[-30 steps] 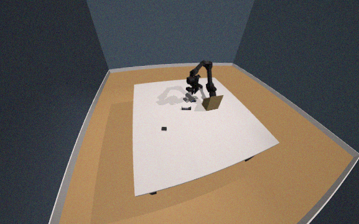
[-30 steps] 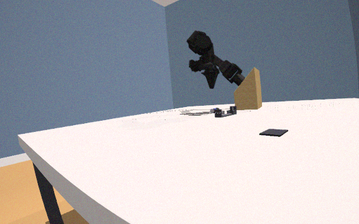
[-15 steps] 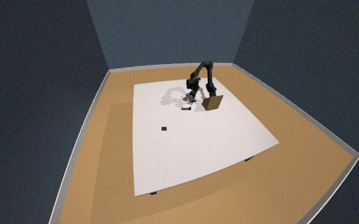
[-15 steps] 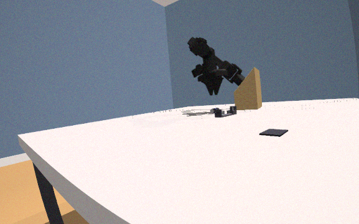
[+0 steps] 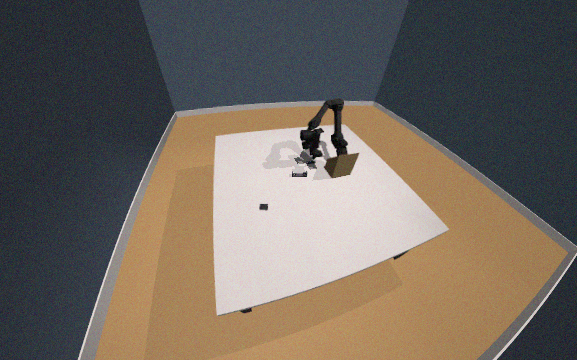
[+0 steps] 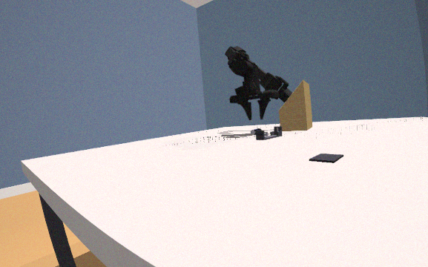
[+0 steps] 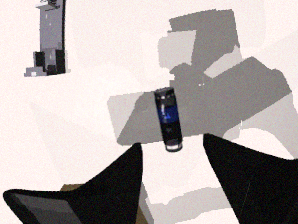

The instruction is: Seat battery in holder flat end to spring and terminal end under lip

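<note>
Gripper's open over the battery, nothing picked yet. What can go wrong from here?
1. The battery lies loose on the table; an off-centre close by the gripper may roll it away.
2. The holder sits apart from it, so a skewed grasp could jam at the lip.
3. The wedge stands close in front of the arm's base.

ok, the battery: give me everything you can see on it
The battery is a short dark cylinder with a blue band around its middle and a pale cap at the end nearer the camera. It lies on its side on the white table, apart from the holder, which is empty. Nothing grips it: the gripper hangs open above, and the battery shows in the gap between its fingers, in the arm's shadow.
</note>
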`<state>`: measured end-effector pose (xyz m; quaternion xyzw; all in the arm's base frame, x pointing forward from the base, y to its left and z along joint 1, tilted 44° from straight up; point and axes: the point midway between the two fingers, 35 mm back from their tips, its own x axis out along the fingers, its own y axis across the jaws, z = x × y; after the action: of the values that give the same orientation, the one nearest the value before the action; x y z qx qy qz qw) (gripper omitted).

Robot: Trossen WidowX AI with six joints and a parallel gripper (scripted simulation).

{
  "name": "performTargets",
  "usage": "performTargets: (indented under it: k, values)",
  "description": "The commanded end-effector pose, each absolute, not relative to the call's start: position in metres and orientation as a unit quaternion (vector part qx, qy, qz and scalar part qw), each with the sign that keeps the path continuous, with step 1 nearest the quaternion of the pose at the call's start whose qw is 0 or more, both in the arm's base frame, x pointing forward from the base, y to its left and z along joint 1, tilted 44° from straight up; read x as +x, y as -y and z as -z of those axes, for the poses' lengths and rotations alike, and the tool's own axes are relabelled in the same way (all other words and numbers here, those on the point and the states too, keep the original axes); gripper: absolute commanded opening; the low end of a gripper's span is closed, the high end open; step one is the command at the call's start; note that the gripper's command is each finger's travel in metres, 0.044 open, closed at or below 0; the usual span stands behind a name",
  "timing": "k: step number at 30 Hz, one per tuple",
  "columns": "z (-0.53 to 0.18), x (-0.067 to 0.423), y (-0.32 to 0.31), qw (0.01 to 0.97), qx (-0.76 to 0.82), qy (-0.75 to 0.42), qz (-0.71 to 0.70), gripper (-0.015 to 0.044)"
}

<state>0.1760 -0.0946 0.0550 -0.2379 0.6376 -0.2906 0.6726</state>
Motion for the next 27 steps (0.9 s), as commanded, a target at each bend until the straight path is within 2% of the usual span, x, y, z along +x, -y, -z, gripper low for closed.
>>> performTargets:
  k: [1,27]
  values:
    - [-0.055,0.175,0.097,0.666,-0.264,-0.643,0.271,0.0223]
    - [-0.03,0.178,0.121,0.666,-0.262,-0.644,0.27,0.0223]
